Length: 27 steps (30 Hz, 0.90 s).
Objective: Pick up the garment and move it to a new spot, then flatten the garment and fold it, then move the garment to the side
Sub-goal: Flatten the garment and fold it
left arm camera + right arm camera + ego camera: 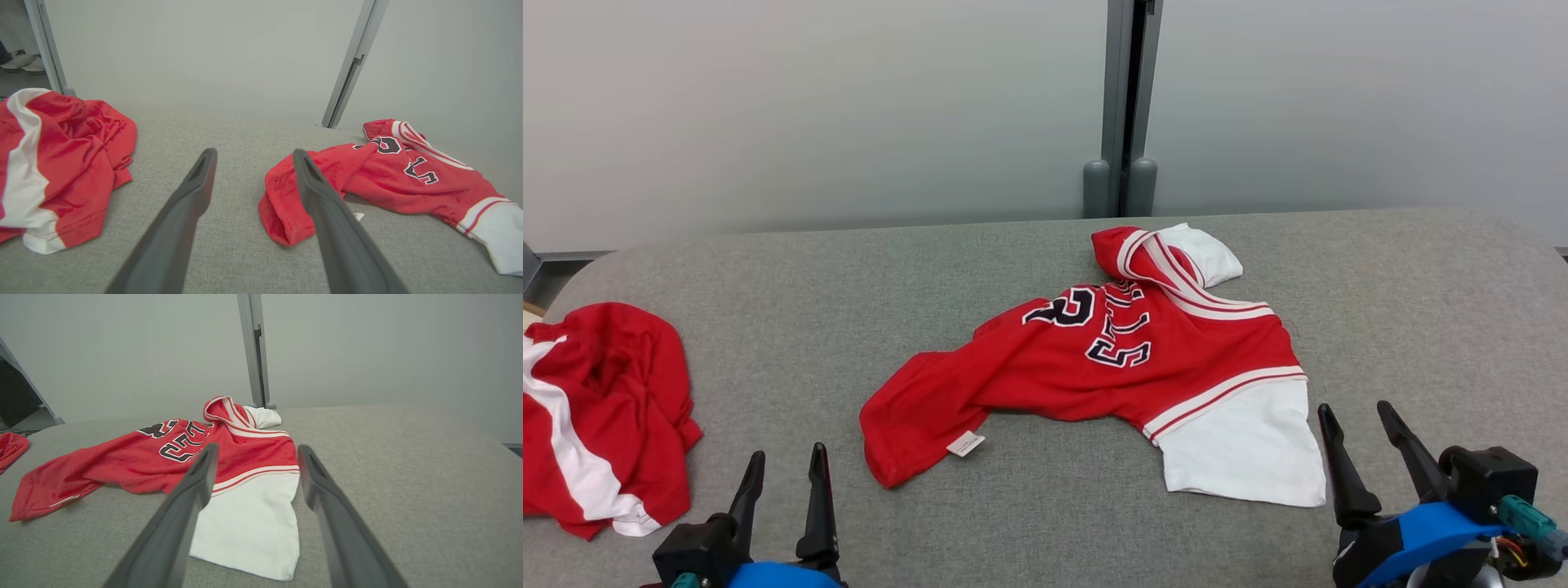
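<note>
One crumpled red jersey [1045, 367], grey woven tabletop [809, 327]

Red-and-white garment [1111, 359] with dark numerals; grey table [1421, 286].

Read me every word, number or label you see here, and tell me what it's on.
Navy block characters on the red jersey: folded and turned, unreadable for certain; one resembles "5".
White tag at the jersey's hem: too small to read.
Crumpled red and white garment: no text visible.
</note>
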Tool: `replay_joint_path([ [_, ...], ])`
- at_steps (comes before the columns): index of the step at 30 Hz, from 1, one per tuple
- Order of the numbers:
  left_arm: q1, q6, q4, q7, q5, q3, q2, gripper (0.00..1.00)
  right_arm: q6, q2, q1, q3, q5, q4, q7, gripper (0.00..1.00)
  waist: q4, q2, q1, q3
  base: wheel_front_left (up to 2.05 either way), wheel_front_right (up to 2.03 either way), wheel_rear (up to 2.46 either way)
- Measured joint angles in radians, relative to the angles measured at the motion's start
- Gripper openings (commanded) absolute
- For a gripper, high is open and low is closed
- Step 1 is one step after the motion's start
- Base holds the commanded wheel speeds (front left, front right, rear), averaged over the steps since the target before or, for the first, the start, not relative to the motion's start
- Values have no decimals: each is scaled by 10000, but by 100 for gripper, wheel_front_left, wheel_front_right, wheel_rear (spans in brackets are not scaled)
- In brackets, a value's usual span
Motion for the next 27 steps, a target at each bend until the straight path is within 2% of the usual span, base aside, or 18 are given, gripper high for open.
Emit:
replay_joint_path([
  [9,-12,-4,75,192,-6,-182,36,100,0,0,-21,-96,82,142,92,100,-44,0,0,88,0,0,0],
  [13,-384,-257,382,648,31,-625,-61,100,2,2,-46,-397,332,410,564,100,-17,0,0,200,0,0,0],
  [17,-1044,-307,1350,1407,132,-1064,-337,100,0,-2,-362,-773,387,986,1384,100,-8,0,0,412,0,0,0],
  [19,-1726,-422,2290,1611,182,-1290,-577,100,0,0,-686,-1034,236,1505,1910,100,26,0,1,606,0,0,0],
  [21,-2099,-543,2945,1622,176,-1394,-765,100,0,-8,-918,-1083,-180,1831,2084,100,51,0,0,758,0,0,0],
  [27,-3044,-656,4581,1580,73,-1413,-1164,100,0,2,-1557,-934,-293,2780,2144,100,68,0,1,1120,0,0,0],
])
